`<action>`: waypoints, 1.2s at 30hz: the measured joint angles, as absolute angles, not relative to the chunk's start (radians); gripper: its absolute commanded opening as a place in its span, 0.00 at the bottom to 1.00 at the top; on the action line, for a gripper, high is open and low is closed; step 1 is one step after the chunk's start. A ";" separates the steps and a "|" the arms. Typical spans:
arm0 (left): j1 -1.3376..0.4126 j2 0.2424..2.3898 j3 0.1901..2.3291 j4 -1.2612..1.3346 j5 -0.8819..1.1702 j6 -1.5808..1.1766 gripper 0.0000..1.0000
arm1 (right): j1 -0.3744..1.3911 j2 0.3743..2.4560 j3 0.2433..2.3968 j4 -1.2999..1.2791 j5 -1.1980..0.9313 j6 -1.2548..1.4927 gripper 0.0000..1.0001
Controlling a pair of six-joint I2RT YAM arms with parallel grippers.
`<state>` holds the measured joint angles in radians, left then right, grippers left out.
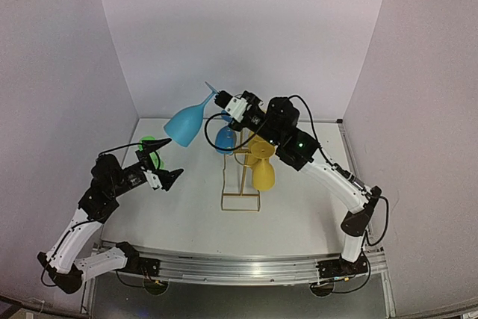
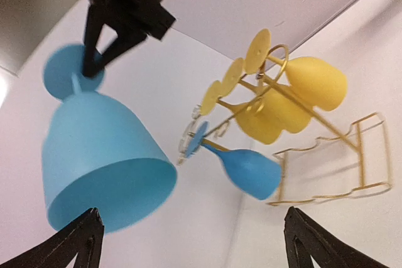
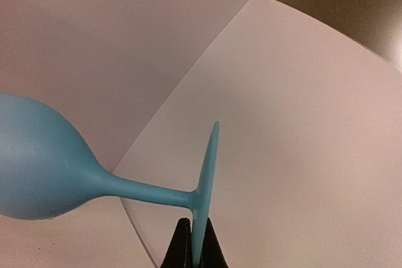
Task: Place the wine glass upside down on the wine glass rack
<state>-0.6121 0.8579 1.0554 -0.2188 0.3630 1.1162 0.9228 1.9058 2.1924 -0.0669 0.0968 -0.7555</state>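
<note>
**Item: blue wine glass, in carriage to the rack, not yet hung**

**Location.** We log the wine glass (image 1: 187, 125) in the air above the counter (image 1: 179, 222), at about 10 o'clock from the wine glass rack (image 1: 230, 177) and apart from it. It is tilted, with the bowl mouth low toward 8 o'clock and the foot high toward 2 o'clock.

**Right pincer** (image 3: 193, 233). Closed on the rim of the glass's foot and gripping it edge-on. The stem and bowl run out sideways from the grip.

**Left pincer** (image 1: 173, 178). Jaws spread wide and holding nothing. It sits low at 7 o'clock from the bowl, and its wrist view looks up into the bowl's mouth.

**Rack contents.** One blue glass (image 1: 224, 140) and yellow glasses (image 1: 263, 173) already hang there, bowls down and feet caught in the upper loops.

**Other.** A green object (image 1: 151, 149) sits behind the left arm. We cannot tell what it is.

**Step in hand (our judgement).** Carrying the glass over to the rack, with the hanging not yet begun.

**Next move calls for (our judgement).**
- Swing the glass toward 4 o'clock to reach a free loop.
- Turn the wrist until the bowl points straight down.
- Slide the stem into the loop so the foot rests on the wire.
- Pass clear of the blue glass hanging nearest.
- Release only once the foot is seated; the grip on the rim is thin, so a slow turn seems wise.
</note>
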 measured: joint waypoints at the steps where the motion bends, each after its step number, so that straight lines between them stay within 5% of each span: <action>1: -0.612 0.866 1.073 -0.265 0.363 1.059 1.00 | 0.924 1.891 2.180 -0.064 0.098 -0.779 0.00; 19: -0.607 1.092 1.481 -0.640 0.602 0.173 1.00 | 0.984 1.746 2.091 -0.084 0.034 -1.088 0.00; 36: -0.575 1.261 1.674 -0.819 0.843 0.163 1.00 | 1.073 1.718 2.063 -0.206 0.021 -1.163 0.00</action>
